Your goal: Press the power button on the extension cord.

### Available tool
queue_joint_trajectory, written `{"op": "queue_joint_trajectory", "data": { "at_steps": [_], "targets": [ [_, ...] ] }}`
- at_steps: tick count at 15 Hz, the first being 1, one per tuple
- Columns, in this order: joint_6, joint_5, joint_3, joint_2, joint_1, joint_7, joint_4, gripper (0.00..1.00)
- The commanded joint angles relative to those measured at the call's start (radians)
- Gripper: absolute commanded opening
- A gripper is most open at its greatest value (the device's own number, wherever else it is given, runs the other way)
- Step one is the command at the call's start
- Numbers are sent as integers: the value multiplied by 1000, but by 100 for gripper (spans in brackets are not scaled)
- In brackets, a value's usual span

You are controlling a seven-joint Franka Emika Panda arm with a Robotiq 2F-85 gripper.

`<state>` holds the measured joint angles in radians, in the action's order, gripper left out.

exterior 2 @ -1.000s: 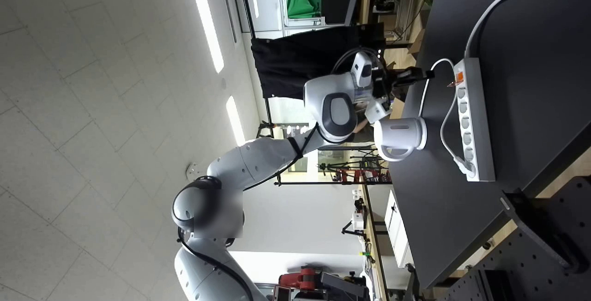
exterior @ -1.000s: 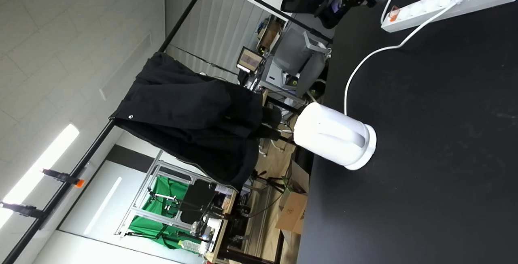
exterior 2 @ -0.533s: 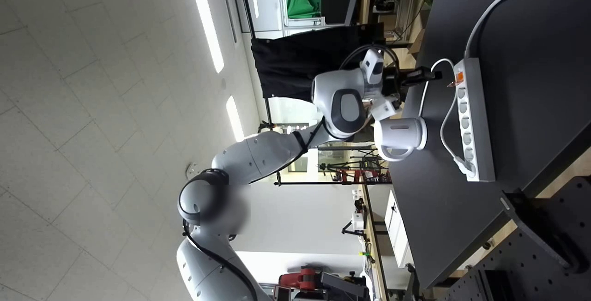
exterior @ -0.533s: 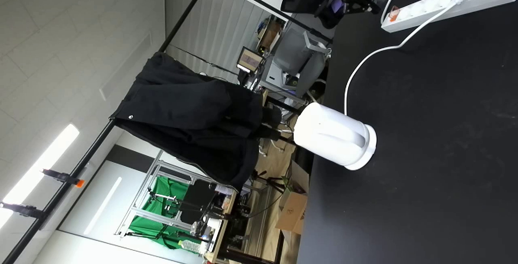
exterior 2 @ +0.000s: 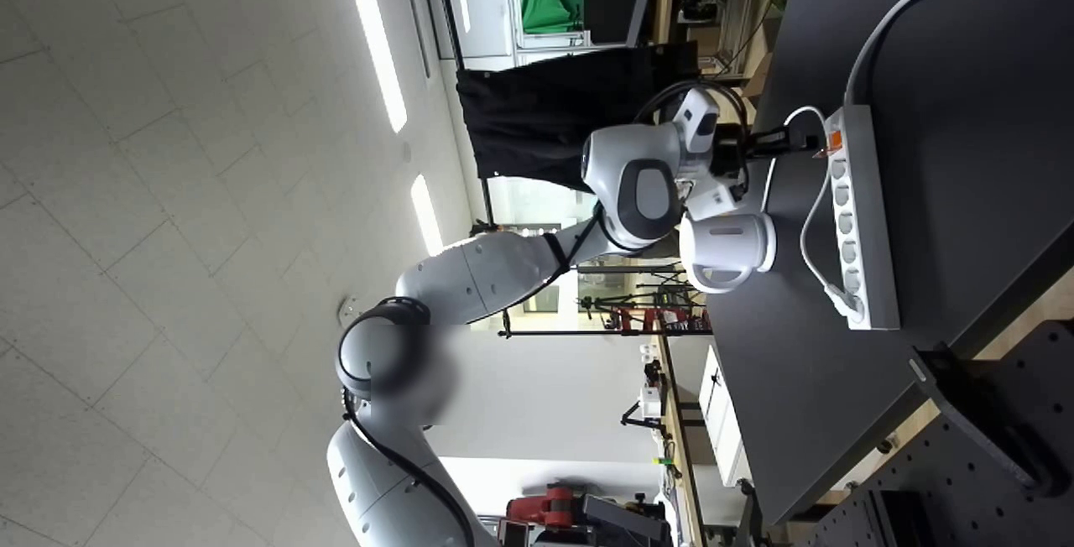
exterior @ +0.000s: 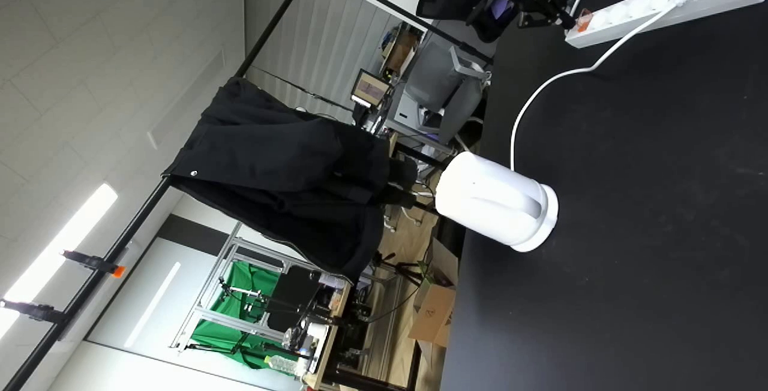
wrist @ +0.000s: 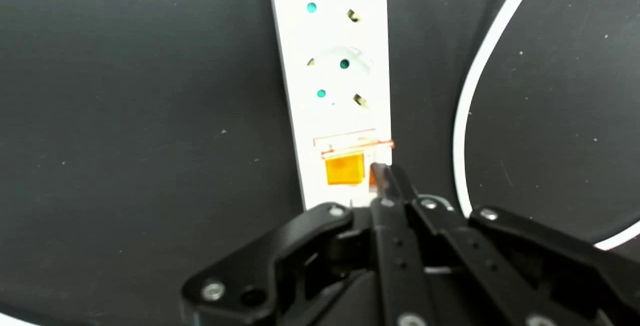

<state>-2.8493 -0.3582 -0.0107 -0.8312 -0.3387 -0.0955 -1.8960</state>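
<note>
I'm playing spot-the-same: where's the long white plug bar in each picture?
In an exterior view: plug bar at the top right.
In an exterior view: plug bar at the right, halfway down.
Wrist view: plug bar down from the top, near the middle.
Shared landmark: orange switch near one end.

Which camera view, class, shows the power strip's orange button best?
The wrist view: the orange button appears large and face-on. Both exterior views show it only as a small patch of orange, close to the gripper.
</note>
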Motion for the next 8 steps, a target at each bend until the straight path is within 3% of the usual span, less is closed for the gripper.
{"op": "queue_joint_trajectory", "data": {
  "at_steps": [1,8],
  "targets": [
    [29,-12,-19,-23,-25,2,41,0],
    [38,-9,-12,-46,-36,-3,62,0]
  ]
}}
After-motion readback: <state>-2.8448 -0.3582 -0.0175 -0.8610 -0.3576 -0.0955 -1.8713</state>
